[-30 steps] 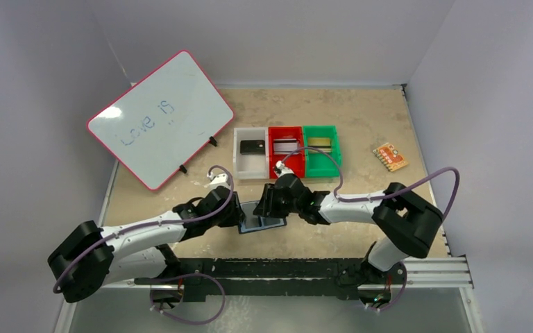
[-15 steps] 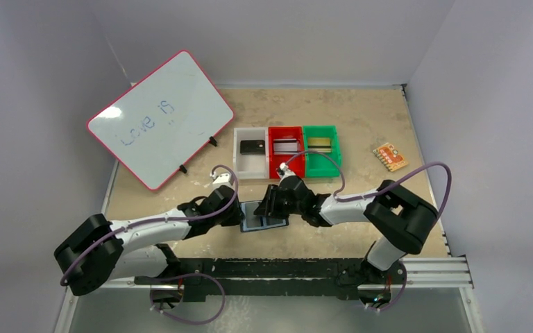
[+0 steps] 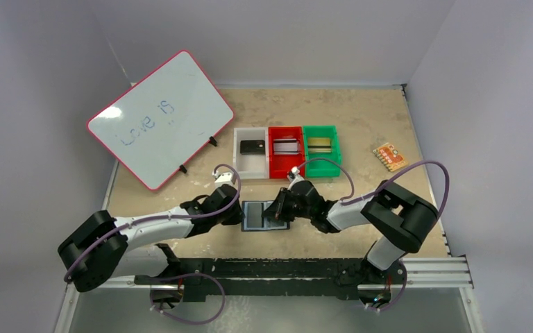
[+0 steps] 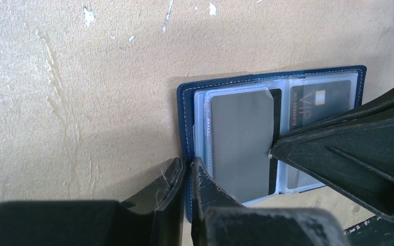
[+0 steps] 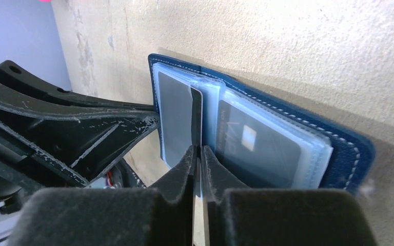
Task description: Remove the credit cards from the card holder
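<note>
The navy-blue card holder [image 3: 256, 216] lies open on the table between my two arms, its clear pockets facing up. My left gripper [image 4: 187, 170] is shut on the stitched navy edge [image 4: 182, 118] at the holder's left side. A grey credit card [image 4: 238, 143] sits partly out of the left pocket. My right gripper [image 5: 197, 154] is shut on that card's dark long edge [image 5: 196, 118]. A second dark card [image 5: 256, 146], with a chip and "VIP" lettering [image 4: 315, 102], stays in the right pocket. From above, the left gripper [image 3: 239, 214] and right gripper [image 3: 276, 211] flank the holder.
Behind the holder stand three small bins: white [image 3: 237, 154], red [image 3: 271, 158] and green [image 3: 336, 154], each with a card inside. A pink-framed whiteboard [image 3: 159, 118] leans at the back left. An orange patterned piece [image 3: 390, 156] lies at the right.
Both grippers have closed, the left on the holder's edge and the right on the grey card. The right wrist has shifted nearer and lower, and the holder lies flatter.
</note>
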`<state>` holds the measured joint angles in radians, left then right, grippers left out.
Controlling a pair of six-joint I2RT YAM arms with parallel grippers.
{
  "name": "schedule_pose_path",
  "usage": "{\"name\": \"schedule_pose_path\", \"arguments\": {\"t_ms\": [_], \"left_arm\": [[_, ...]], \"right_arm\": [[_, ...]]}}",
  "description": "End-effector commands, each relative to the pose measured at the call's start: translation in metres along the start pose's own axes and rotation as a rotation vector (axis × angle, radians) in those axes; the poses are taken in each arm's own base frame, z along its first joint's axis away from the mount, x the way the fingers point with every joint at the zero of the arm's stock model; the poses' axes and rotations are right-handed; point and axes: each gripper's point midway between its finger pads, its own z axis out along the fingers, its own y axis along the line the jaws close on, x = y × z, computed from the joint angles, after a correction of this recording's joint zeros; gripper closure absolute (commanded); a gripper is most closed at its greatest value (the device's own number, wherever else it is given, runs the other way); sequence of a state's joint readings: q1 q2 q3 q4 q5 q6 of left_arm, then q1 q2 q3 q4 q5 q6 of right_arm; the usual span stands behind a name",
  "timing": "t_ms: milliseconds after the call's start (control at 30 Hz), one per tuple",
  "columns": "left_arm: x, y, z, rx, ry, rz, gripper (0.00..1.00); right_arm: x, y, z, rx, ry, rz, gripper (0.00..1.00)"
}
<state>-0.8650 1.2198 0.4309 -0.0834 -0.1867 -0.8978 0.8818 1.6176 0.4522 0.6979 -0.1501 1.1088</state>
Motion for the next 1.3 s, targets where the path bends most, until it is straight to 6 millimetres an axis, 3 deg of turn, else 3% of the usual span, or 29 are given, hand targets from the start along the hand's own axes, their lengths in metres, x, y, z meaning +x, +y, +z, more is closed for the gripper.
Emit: {"name": "schedule_pose_path", "arguments": {"t_ms": [0,133,533,667,767,867,1000,1100,1200,1267], "left_arm": [[0.016,0.009,0.000,-0.030,0.065,0.035,0.95],[0.014,0.010,0.000,-0.041,0.061,0.038,1.00],[0.010,0.012,-0.001,-0.052,0.043,0.048,1.00],[0.002,0.004,-0.006,-0.019,0.014,0.030,1.00],[-0.007,-0.001,-0.010,-0.005,-0.018,0.021,0.94],[-0.019,-0.006,-0.016,-0.001,-0.060,0.000,0.81],[-0.041,-0.021,-0.026,0.035,-0.129,-0.032,0.72],[-0.055,-0.044,-0.032,0.119,-0.161,-0.051,0.71],[-0.057,-0.071,-0.032,0.236,-0.148,-0.074,0.71],[-0.054,-0.077,-0.026,0.260,-0.128,-0.087,0.71]], "right_arm": [[-0.001,0.014,-0.004,-0.081,-0.002,0.030,0.96],[-0.002,0.007,-0.006,-0.071,-0.009,0.046,1.00],[-0.003,0.000,-0.020,-0.072,-0.016,0.034,1.00],[-0.002,0.000,-0.018,-0.056,0.008,0.008,1.00],[-0.003,-0.005,-0.016,-0.029,0.006,0.013,1.00],[-0.005,-0.007,-0.015,-0.010,0.001,0.018,1.00],[-0.005,-0.007,-0.013,-0.005,0.001,0.014,1.00],[-0.004,-0.007,-0.012,-0.007,0.006,0.016,1.00],[-0.004,-0.007,-0.012,-0.008,0.005,0.017,1.00],[-0.005,-0.010,-0.012,0.001,0.000,0.020,1.00]]}}
